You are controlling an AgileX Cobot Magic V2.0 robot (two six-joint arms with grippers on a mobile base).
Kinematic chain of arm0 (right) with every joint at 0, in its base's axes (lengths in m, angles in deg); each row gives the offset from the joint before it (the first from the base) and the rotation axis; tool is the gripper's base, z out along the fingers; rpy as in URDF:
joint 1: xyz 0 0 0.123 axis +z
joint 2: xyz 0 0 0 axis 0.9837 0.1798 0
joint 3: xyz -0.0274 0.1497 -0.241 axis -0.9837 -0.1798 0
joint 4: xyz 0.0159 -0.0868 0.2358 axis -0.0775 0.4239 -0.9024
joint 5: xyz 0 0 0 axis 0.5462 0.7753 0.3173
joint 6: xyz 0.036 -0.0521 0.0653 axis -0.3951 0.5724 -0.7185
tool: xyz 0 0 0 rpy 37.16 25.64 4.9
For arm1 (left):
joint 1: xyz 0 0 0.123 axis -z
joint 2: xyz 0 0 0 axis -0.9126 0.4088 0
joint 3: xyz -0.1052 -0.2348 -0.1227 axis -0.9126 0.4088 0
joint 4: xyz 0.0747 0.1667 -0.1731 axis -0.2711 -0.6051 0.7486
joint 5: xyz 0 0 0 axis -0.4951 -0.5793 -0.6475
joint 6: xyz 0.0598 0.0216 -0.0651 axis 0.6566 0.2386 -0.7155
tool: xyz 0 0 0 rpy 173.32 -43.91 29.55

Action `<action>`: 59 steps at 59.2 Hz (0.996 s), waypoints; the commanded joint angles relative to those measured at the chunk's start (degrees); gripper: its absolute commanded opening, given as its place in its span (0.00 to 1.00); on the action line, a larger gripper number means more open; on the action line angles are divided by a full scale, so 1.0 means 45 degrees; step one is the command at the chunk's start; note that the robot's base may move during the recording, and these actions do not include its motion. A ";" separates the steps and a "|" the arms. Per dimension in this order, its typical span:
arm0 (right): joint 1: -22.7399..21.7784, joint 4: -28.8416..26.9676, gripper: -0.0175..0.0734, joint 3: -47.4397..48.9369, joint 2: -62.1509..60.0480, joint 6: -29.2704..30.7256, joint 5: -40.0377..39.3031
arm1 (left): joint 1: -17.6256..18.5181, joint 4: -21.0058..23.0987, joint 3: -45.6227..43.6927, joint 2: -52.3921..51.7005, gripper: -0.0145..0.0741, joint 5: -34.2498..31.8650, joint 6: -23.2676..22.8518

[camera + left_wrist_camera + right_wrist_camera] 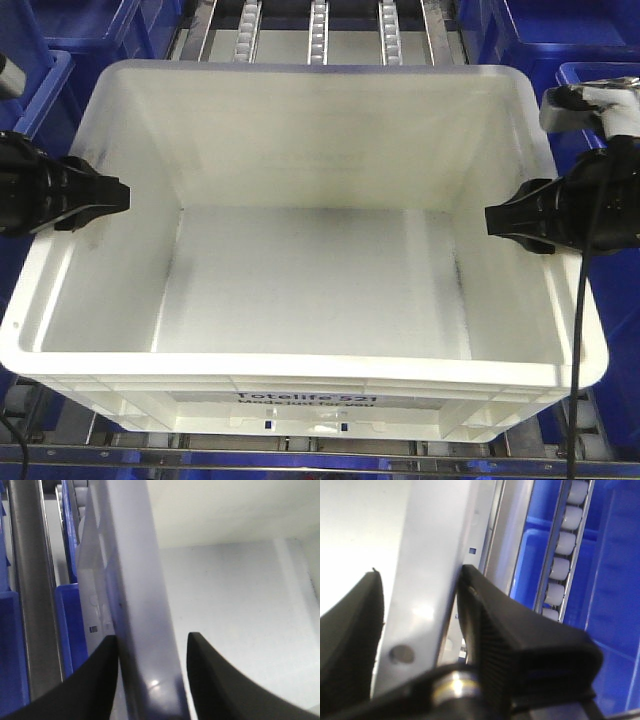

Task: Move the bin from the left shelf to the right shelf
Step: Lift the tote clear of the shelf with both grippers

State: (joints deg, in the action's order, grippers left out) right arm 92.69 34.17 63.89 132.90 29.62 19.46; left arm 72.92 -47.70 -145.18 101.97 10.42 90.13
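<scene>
On the roller rack, left gripper and right gripper each clamp a side wall of the white bin.

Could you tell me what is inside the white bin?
No objects: the bin shows bare floor, with the left gripper and right gripper clamped over its side walls. The near rim hides the floor's edge.
</scene>
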 commanded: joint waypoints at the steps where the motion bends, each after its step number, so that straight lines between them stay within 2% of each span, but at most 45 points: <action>1: 0.0031 -0.0609 0.19 0.0493 -0.0590 0.0182 -0.1134 | 0.0135 0.1540 -0.0499 -0.0860 0.16 -0.0165 0.0584; 18: 0.0031 -0.1648 0.19 0.0493 -0.1202 0.0773 -0.0560 | 0.0135 0.1583 -0.0499 -0.1330 0.16 0.0620 0.0463; 54: 0.0031 -0.1879 0.19 0.0493 -0.2437 0.0773 0.0318 | 0.0135 0.1795 -0.0499 -0.2721 0.16 0.1518 0.0435; 59: 0.0031 -0.1952 0.19 0.0493 -0.2581 0.0773 0.0416 | 0.0135 0.1779 -0.0499 -0.2945 0.16 0.1564 0.0183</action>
State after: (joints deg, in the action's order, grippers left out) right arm 92.63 30.90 63.89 123.09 30.80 26.73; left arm 72.61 -47.65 -145.15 91.59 19.17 88.63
